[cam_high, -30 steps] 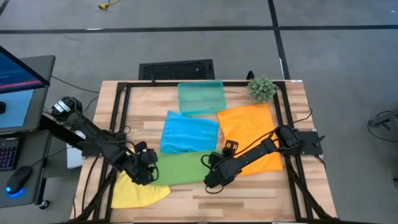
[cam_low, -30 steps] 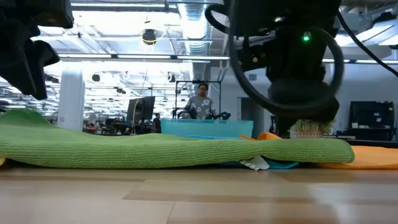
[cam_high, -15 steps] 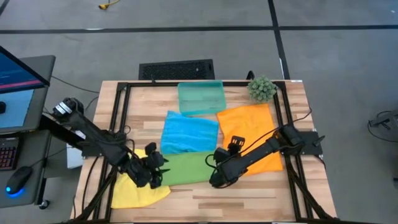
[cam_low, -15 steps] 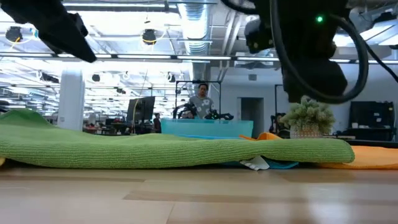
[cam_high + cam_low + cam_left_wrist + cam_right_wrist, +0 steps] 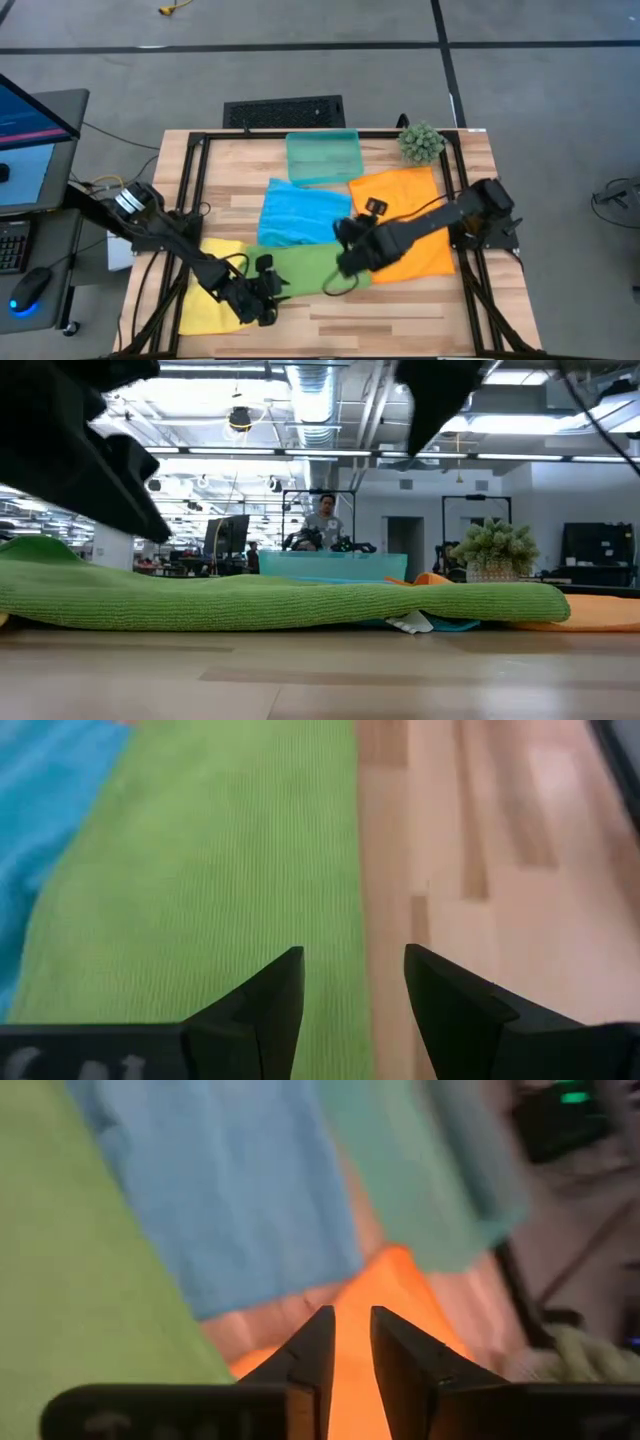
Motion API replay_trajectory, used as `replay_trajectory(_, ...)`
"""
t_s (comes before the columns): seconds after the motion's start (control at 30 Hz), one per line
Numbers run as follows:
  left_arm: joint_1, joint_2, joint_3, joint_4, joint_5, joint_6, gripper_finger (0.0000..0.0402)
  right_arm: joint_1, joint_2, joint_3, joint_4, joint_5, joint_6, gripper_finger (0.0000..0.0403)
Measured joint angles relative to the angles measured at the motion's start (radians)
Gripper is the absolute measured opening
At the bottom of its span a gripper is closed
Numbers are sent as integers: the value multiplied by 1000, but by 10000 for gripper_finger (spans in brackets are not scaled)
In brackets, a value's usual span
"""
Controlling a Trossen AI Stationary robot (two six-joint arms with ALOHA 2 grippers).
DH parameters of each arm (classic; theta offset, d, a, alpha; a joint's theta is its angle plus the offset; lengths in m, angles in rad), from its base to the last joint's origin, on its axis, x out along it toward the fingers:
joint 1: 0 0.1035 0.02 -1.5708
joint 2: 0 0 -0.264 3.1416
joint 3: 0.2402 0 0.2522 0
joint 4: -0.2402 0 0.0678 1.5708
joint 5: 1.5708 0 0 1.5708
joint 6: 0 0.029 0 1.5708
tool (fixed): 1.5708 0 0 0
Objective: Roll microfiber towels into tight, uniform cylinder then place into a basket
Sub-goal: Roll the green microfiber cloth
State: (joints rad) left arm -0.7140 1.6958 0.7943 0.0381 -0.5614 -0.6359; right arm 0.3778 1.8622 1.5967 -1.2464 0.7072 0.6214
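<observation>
Lying under the left gripper's fingers, green towel [image 5: 305,268] (left pair apart, right pair [image 5: 312,1352] nearly together, empty).

A robotics lab in an open-plan office hall: a butcher-block table [image 5: 400,310] in a black frame on grey carpet, a monitor [image 5: 30,110] and keyboard [image 5: 12,245] alongside, exposed ceiling ducts [image 5: 310,400], a person [image 5: 322,520] among distant workstations
</observation>
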Motion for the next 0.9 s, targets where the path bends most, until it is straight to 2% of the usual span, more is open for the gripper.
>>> replay_trajectory(0.13,9,23,0,25,72,-4,167,-114,1,-1,148,-217,-202,42)
replay_trajectory(0.2,8,26,1,27,88,-21,167,-165,13,2,221,-261,-273,14)
replay_trajectory(0.3,8,27,0,2,87,-35,167,-226,17,-1,273,-287,-332,13)
replay_trajectory(0.53,8,27,0,-97,86,-94,167,-343,20,1,434,-537,-404,7)
replay_trajectory(0.73,8,27,0,-122,101,-134,167,-378,144,1,539,-640,-435,4)
replay_trajectory(0.9,0,27,0,-141,161,-146,167,-383,234,1,567,-651,-472,3)
